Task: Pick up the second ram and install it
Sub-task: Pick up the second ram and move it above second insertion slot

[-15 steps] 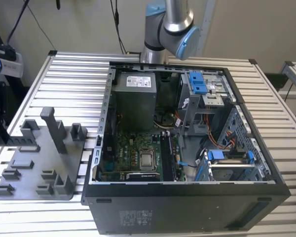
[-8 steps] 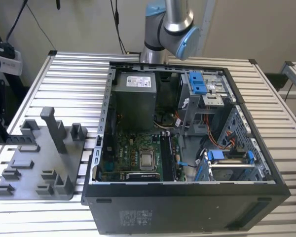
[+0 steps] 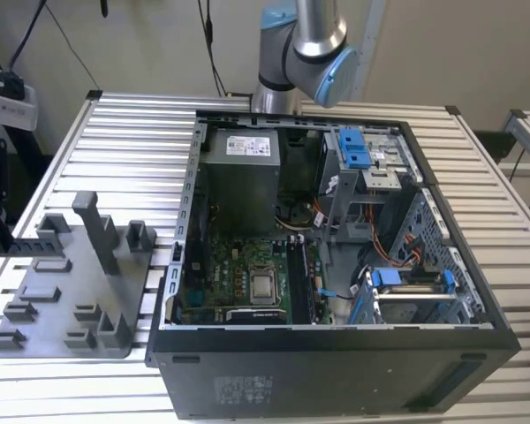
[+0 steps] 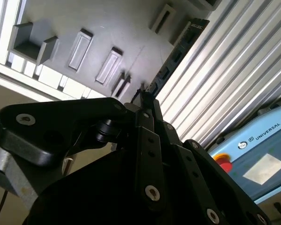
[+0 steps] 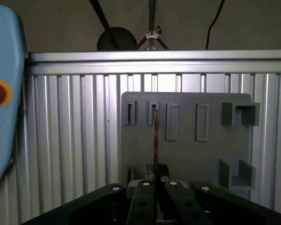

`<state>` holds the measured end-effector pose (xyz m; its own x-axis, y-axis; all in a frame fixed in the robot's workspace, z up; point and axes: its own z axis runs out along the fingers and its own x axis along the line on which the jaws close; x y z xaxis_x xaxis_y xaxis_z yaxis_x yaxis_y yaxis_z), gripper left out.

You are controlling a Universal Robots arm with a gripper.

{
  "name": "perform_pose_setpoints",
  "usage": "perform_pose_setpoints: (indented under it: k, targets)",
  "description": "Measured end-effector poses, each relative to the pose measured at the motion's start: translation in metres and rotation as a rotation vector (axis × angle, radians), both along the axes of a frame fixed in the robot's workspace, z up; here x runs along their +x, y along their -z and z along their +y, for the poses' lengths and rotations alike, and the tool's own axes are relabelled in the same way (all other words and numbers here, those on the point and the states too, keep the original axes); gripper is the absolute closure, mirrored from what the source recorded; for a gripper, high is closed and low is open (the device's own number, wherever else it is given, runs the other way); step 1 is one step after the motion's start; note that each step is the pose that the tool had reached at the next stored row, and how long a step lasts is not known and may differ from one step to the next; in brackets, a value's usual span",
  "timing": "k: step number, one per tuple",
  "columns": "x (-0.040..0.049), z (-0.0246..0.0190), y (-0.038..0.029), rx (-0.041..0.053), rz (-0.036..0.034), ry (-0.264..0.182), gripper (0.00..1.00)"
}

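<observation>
Over the slot row of the grey fixture tray, near one tray edge, the gripper is clamping the second ram by one end, fingers narrow on its flat faces. Can't tell if the far end is seated in a slot. Am judging it a light, stiff, thin PCB w/ fragile chips & contacts, so pinching the faces is looking right. Tray is reading as matte plastic, rect slots + blocks; table ribbed alu.

Beige wall, slatted metal table
</observation>
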<state>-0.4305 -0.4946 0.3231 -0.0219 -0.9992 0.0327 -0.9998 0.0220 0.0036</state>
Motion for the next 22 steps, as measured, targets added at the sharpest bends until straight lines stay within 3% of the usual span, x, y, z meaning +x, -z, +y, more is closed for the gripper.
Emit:
perform_pose_setpoints:
  k: [10, 22]
  targets:
    - [-0.0001, 0.0000, -0.0085, 0.0000, 0.0000, 0.002, 0.86]
    - [-0.0002, 0.0000, -0.0324, -0.0001, 0.0001, 0.004, 0.86]
